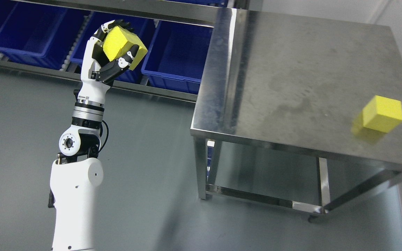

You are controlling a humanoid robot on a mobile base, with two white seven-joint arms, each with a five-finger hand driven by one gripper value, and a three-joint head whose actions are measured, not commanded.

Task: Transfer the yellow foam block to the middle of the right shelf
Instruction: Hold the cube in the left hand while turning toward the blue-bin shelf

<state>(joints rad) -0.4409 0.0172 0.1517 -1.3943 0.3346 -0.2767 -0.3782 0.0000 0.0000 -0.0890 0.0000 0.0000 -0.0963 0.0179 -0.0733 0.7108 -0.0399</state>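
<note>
Yellow foam block gripped inside raised left robot hand, fingers wrapped around

The foam block held in the left robot hand is bright yellow, its shaded face a duller mustard; that robot hand is white with black fingers and joints, on a white arm banded in silver and black; a second block on the bench is the same yellow; the bench is dull, smudged grey steel; the bins behind are deep blue; the floor is plain grey-green.
</note>
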